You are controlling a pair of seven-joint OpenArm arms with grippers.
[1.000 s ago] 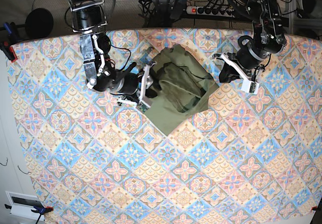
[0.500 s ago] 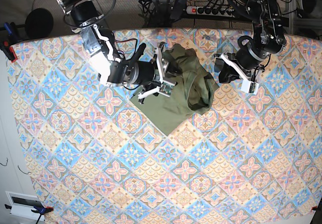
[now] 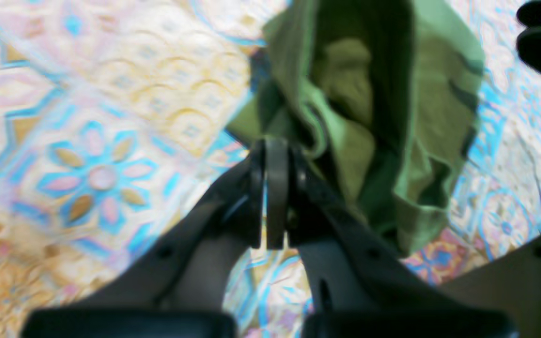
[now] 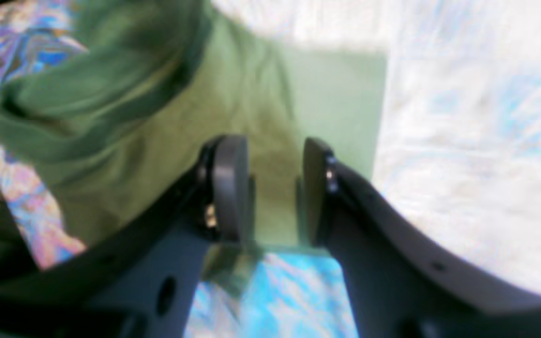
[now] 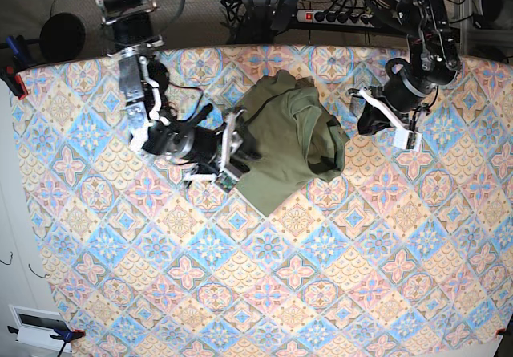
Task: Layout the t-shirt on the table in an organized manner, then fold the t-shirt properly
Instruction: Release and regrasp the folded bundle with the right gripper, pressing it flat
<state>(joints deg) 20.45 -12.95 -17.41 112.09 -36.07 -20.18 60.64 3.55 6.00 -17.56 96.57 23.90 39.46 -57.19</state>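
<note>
The olive-green t-shirt point(image 5: 292, 144) lies bunched near the back middle of the table point(image 5: 264, 277), its upper layers heaped toward the right and a flat corner pointing forward. My right gripper point(image 5: 235, 150) is at the shirt's left edge. In the right wrist view that gripper point(image 4: 273, 155) is open, and flat shirt cloth point(image 4: 251, 94) shows through the gap with nothing pinched. My left gripper point(image 5: 355, 120) hovers just right of the shirt, not touching it. The left wrist view shows it point(image 3: 273, 145) shut and empty, with the crumpled t-shirt point(image 3: 421, 108) just beyond its tips.
A power strip point(image 5: 337, 16) and cables lie behind the table's back edge. Red clamps point(image 5: 16, 80) hold the patterned cloth at the left edge. A white box point(image 5: 36, 325) stands off the front left corner.
My right arm swung right across the shirt, then drew back to its left edge. The shirt's top layer now lies turned over and heaped to the right. The left arm shifted slightly.
</note>
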